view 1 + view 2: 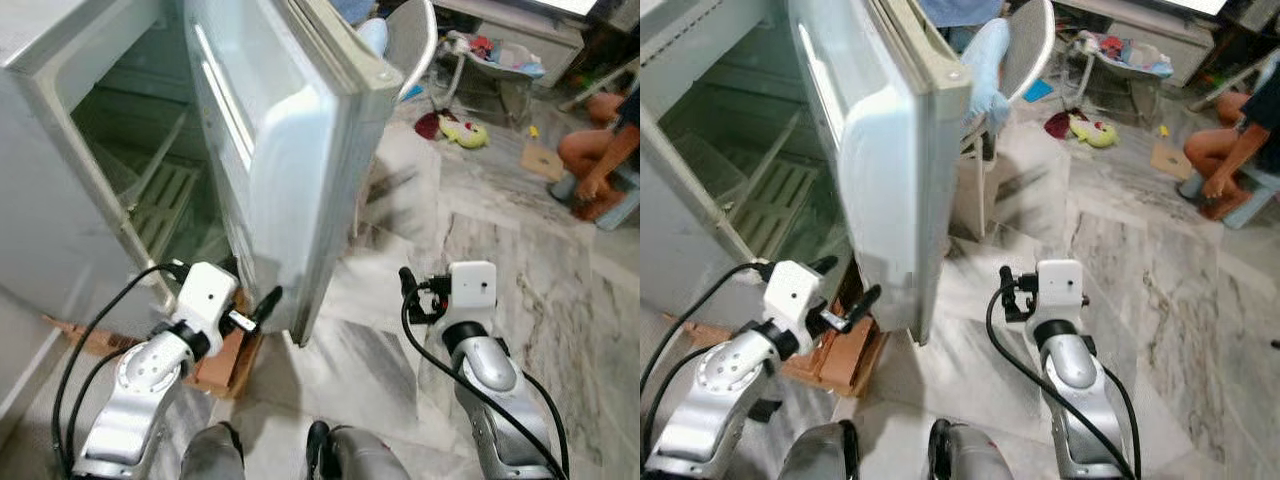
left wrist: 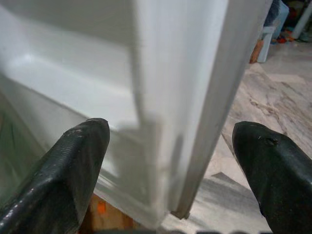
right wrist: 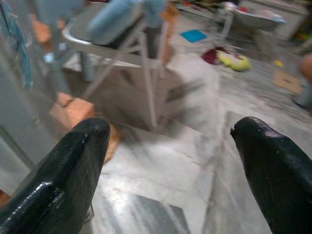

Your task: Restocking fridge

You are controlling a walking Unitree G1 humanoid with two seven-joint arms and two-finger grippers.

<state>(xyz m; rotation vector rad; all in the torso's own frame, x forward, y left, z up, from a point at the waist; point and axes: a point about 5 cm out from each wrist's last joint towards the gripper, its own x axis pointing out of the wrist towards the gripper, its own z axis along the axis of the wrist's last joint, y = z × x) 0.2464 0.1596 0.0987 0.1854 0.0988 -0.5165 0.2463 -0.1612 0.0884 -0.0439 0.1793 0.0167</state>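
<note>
The left claw, fingers spread, is in front of the fridge door's lower edge, seemingly swinging it; the right claw is hanging released, carrying nothing.

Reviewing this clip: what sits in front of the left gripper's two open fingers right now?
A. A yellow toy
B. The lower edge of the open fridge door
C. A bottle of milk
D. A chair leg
B: in the left wrist view the fridge door edge runs in front of the spread fingers of the left gripper, not clamped.
</note>
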